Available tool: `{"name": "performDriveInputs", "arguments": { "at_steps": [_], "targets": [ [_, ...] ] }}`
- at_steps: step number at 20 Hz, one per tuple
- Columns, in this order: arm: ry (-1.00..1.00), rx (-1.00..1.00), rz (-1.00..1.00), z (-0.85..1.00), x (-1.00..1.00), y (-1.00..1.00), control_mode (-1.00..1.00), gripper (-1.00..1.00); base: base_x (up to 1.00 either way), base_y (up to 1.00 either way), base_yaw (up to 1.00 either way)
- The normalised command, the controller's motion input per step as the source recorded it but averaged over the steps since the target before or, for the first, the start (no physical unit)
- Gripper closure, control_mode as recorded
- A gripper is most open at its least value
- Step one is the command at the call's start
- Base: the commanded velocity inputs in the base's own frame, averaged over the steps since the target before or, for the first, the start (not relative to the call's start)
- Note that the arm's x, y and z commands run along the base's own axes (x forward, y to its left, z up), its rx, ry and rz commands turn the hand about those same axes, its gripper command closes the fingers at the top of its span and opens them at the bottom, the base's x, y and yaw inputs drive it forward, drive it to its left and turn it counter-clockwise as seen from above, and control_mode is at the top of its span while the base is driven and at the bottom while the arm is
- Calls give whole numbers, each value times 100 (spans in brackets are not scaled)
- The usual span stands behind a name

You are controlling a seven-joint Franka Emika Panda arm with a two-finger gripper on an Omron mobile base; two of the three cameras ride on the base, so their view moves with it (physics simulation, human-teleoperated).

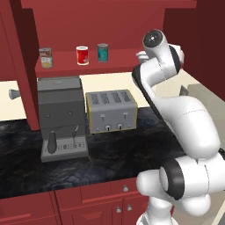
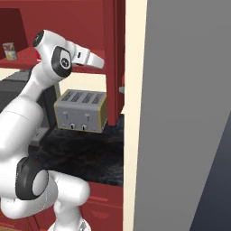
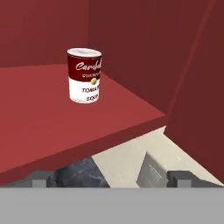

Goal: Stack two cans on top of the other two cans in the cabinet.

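On the cabinet's (image 1: 26, 66) inner shelf (image 1: 114, 60) stand three cans in the left base view: a tan-labelled can (image 1: 45, 57) at the left, a bright red can (image 1: 82, 55) and a teal can (image 1: 103, 52). The tan-labelled can (image 2: 10, 51) also stands at the left in the right base view. In the hand view a dark red and white soup can (image 3: 84, 75) stands upright on the shelf (image 3: 39, 127), ahead and a little left. My gripper (image 3: 109, 178) is open and empty, short of the shelf's front edge and apart from that can.
Below the shelf, a grey coffee machine (image 1: 61, 118) and a four-slot toaster (image 1: 110, 110) stand on the dark counter (image 1: 110, 154). The cabinet's right side wall (image 3: 192, 87) is close beside the hand. A tall grey panel (image 2: 189, 113) stands to the right.
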Motion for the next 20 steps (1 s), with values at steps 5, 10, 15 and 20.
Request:
{"name": "performDriveInputs", "arguments": {
  "at_steps": [5, 10, 15, 20],
  "targets": [
    [-1, 1, -2, 0, 32, -18, -100, -100, 0, 0, 0],
    [-9, 3, 0, 4, 22, -18, -100, -100, 0, 0, 0],
    [-1, 1, 0, 0, 31, -16, -100, -100, 0, 0, 0],
    [0, 3, 0, 0, 31, -13, -100, -100, 0, 0, 0]
  ]
}}
